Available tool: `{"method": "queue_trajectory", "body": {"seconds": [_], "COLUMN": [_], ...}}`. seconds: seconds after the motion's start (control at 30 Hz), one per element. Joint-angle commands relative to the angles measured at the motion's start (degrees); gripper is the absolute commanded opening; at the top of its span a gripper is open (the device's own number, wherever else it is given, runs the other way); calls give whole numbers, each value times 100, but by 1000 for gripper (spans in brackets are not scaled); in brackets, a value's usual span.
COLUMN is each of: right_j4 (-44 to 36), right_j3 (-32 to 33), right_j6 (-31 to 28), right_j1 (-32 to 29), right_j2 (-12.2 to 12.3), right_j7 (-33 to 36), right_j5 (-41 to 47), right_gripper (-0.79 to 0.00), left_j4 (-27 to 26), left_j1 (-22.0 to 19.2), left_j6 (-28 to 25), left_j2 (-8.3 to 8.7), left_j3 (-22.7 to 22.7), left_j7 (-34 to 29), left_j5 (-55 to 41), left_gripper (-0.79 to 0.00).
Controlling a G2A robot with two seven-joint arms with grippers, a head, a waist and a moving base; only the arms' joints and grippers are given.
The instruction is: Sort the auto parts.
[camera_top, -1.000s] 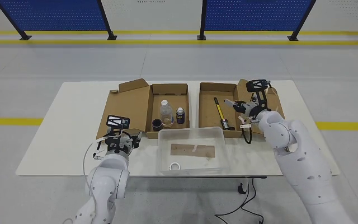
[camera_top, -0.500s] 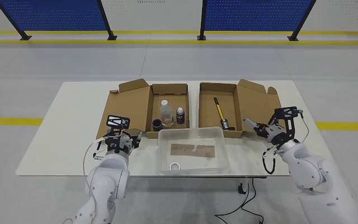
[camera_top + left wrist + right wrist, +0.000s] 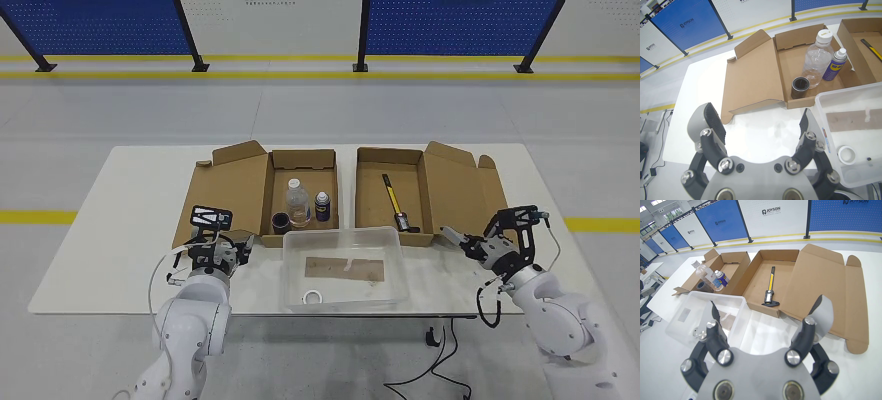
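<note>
Because tools and consumables seem to be getting separate cartons, the caliper (image 3: 769, 283) is lying in the right carton (image 3: 780, 255), long axis running front to back, display head pointing toward the robot. The bottle (image 3: 817, 64), spray can (image 3: 834, 68) and sleeve (image 3: 799, 91) are standing in the left carton (image 3: 789, 62). The left gripper (image 3: 761, 117) and right gripper (image 3: 767, 303) are hovering with jaws spread, empty.

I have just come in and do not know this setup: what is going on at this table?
A two-armed robot is sorting parts, but right now it holds nothing. The left gripper and the right gripper are both open, over the white table on either side of the clear plastic bin, which holds a white tape roll. The left cardboard box holds a clear plastic bottle, a blue spray can and a black cylindrical sleeve. The right cardboard box holds a yellow-and-black digital caliper.
</note>
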Motion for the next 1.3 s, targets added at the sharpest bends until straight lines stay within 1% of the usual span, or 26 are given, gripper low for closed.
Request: {"method": "queue_trajectory", "body": {"seconds": [0.0, 0.8, 0.87, 0.97, 1.07, 1.13, 1.27], "right_j4": [0, 0, -42, -122, -107, -213, -318], "right_j3": [0, 0, -9, -47, -150, -292, -643], "right_j6": [1, 1, -8, -330, -581, -908, -1426], "right_j1": [0, 0, -23, 26, 243, 430, 902], "right_j2": [0, 0, -7, 24, 34, 58, 93], "right_j7": [0, 0, -21, 260, 520, 913, 1869], "right_j5": [0, 0, 105, -204, -154, -290, -234], "right_gripper": [0, 0, 0, 0, 0, 0, 0], "left_j4": [0, 0, 0, 0, 0, 0, 0], "left_j1": [0, 0, 0, 0, 0, 0, 0], "left_j6": [0, 0, 0, 0, 0, 0, 0], "left_j2": [0, 0, 0, 0, 0, 0, 0], "left_j3": [0, 0, 0, 0, 0, 0, 0], "left_j7": [0, 0, 0, 0, 0, 0, 0], "left_j5": [0, 0, 0, 0, 0, 0, 0], "left_gripper": [0, 0, 0, 0, 0, 0, 0]}}
